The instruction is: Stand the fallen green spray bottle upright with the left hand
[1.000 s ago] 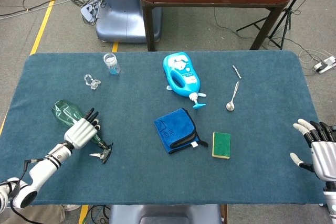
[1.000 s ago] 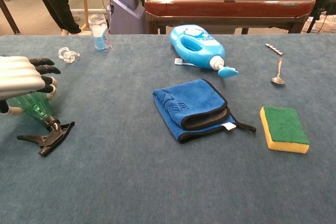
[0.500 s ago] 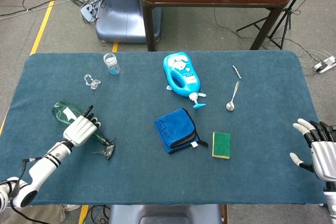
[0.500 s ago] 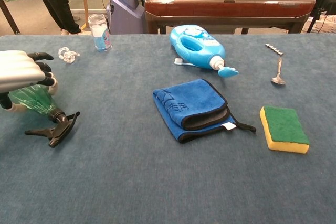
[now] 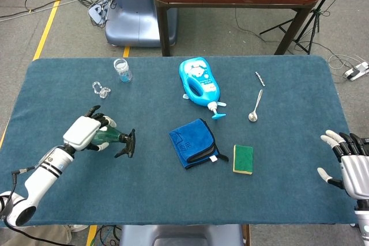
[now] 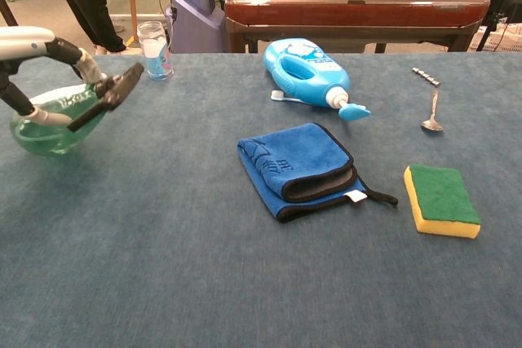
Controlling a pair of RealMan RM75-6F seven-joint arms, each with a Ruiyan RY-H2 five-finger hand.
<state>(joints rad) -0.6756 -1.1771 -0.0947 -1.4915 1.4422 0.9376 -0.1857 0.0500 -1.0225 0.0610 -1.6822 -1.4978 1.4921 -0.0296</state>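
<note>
Bottle half-raised: my left robot hand [image 5: 85, 132] grips the green spray bottle [image 6: 50, 120], tilted, base down; uprighting and release remain.

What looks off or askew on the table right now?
The green spray bottle is tilted, not yet upright: the left robot hand grips it with its black trigger head pointing up toward the table's middle. The blue detergent bottle also lies on its side. No spill shows.
</note>
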